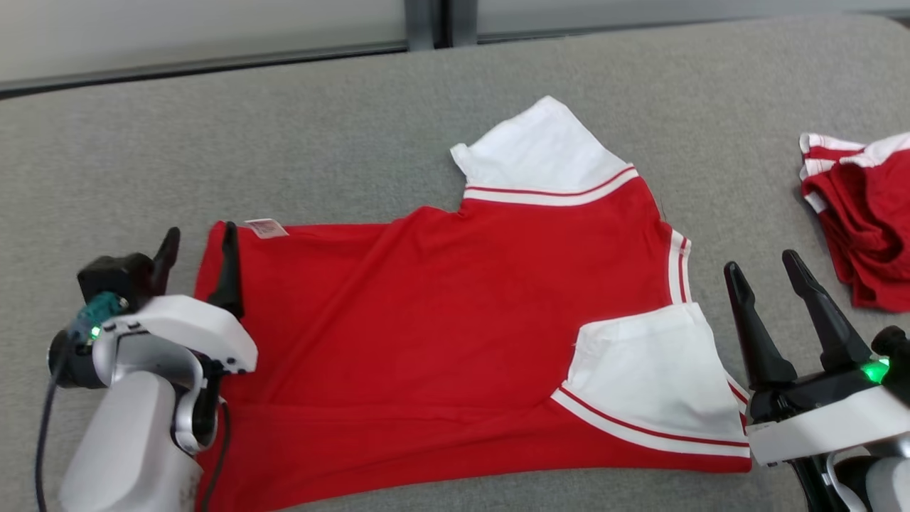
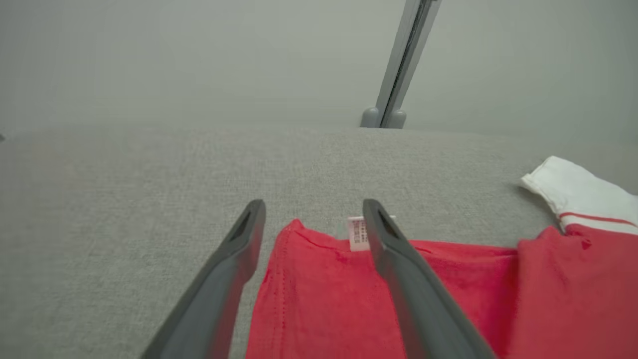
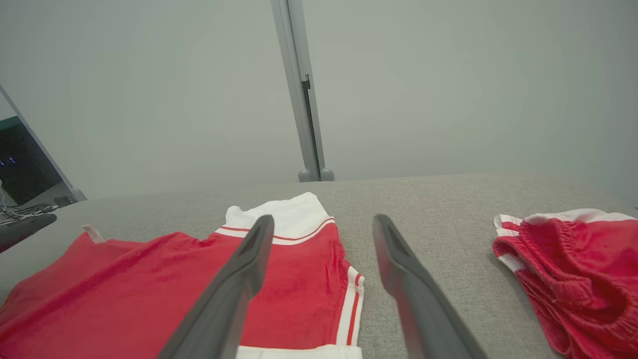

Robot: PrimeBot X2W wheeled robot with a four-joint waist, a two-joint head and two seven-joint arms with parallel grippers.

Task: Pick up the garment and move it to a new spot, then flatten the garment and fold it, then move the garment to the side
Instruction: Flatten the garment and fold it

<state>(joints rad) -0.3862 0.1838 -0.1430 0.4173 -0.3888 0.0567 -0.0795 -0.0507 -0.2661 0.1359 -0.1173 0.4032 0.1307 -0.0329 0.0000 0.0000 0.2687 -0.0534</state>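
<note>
The garment (image 1: pixel 441 306) is a red T-shirt with white sleeves, spread mostly flat on the grey padded surface (image 1: pixel 355 114). Its near sleeve is folded over the body. My left gripper (image 1: pixel 200 235) stands open at the shirt's left hem corner. One finger is over the grey surface and the other over the red cloth beside a small label (image 1: pixel 265 227). In the left wrist view the hem corner (image 2: pixel 294 234) lies between the fingers of the left gripper (image 2: pixel 314 207). My right gripper (image 1: pixel 761 264) is open, just right of the near sleeve, holding nothing. The right wrist view has the garment (image 3: pixel 124 279) left of the right gripper (image 3: pixel 323 222).
A second red and white garment (image 1: pixel 864 220) lies crumpled at the right edge of the surface, also seen as red shorts (image 3: pixel 573 269) in the right wrist view. A pale wall with a grey post (image 3: pixel 301 99) stands behind the surface.
</note>
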